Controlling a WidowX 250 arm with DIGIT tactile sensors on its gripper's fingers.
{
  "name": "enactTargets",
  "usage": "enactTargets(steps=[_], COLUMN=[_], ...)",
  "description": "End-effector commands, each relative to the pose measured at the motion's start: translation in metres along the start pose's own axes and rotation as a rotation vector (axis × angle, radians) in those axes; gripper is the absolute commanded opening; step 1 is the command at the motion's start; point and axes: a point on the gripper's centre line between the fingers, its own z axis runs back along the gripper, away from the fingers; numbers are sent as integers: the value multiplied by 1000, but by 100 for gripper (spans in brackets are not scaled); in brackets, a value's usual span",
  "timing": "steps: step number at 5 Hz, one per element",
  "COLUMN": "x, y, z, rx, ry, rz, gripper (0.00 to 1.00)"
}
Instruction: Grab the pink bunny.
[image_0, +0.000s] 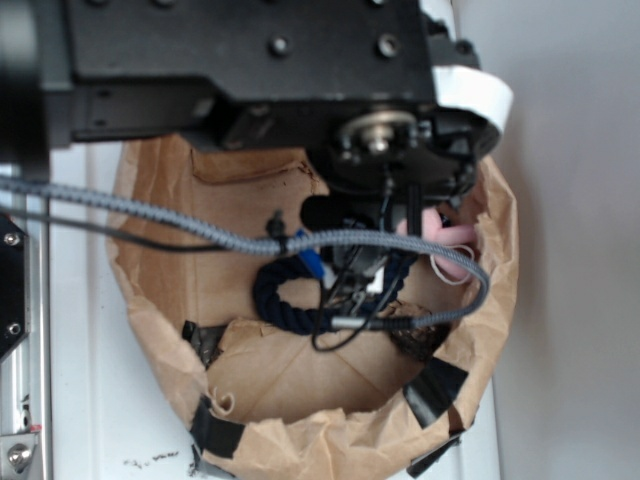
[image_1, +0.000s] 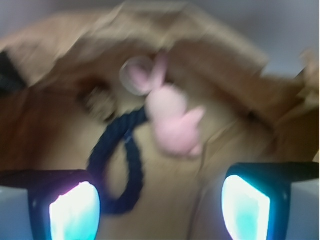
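The pink bunny (image_1: 172, 117) lies on brown paper ahead of my gripper (image_1: 160, 210) in the blurred wrist view, ears toward a pale string loop (image_1: 135, 75). My gripper is open, its two glowing fingertips (image_1: 75, 212) wide apart at the bottom, with nothing between them. The bunny sits beyond the tips, a little right of centre. In the exterior view only a pink sliver of the bunny (image_0: 452, 240) shows at the right of the paper nest, under the black arm; the gripper itself is hidden there behind cables.
A dark navy rope (image_1: 117, 165) loops just left of the bunny, close to my left fingertip; it also shows as the rope (image_0: 285, 300). The crumpled brown paper bag (image_0: 300, 380) with black tape patches (image_0: 435, 390) forms raised walls around everything. A grey braided cable (image_0: 150, 215) crosses above.
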Motion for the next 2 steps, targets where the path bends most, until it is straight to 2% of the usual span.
enactTargets(steps=[1, 2], x=[-30, -40], y=[-20, -30], z=[-1, -5], rx=[41, -15], ry=[-142, -100], rz=[-92, -193], gripper=[100, 100])
